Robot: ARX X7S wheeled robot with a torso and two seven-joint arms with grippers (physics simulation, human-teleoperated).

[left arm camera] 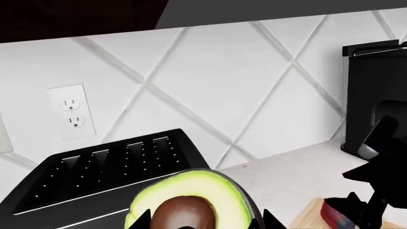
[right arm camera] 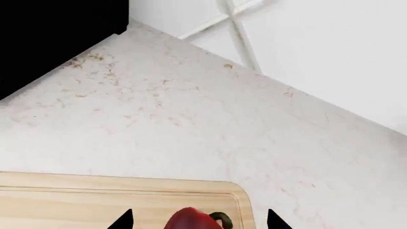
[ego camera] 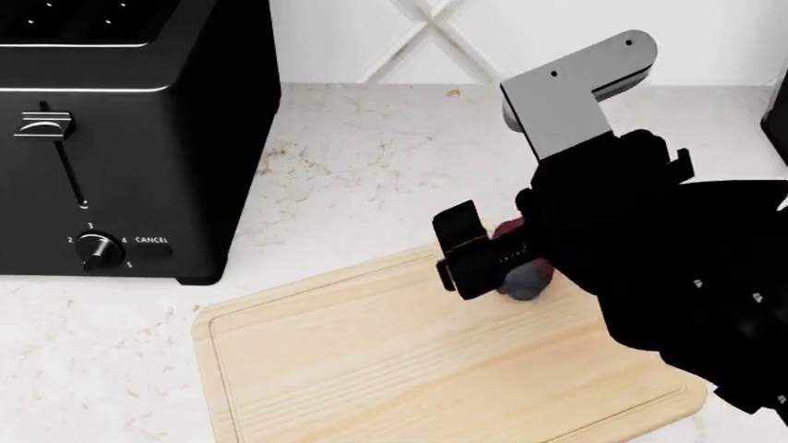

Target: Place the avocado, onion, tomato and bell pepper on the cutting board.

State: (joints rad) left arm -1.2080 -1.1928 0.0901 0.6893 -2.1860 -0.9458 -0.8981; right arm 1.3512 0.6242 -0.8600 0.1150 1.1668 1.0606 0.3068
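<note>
My left gripper (left arm camera: 203,224) is shut on the halved avocado (left arm camera: 190,200), flesh and brown pit facing the camera, held up in front of the toaster. My right gripper (right arm camera: 197,222) is open, its jaws standing wide on either side of the dark red bell pepper (right arm camera: 188,219). The pepper lies near the far right corner of the light wooden cutting board (right arm camera: 95,200). In the head view the right gripper (ego camera: 486,263) hangs over the pepper (ego camera: 523,279) on the board (ego camera: 369,360). The onion and tomato are out of view. The left gripper is not in the head view.
A black toaster (ego camera: 111,129) stands on the speckled white counter, left of the board; it also shows in the left wrist view (left arm camera: 95,167). A tiled white wall with an outlet (left arm camera: 71,112) runs behind. A tall black appliance (left arm camera: 375,95) stands at the right.
</note>
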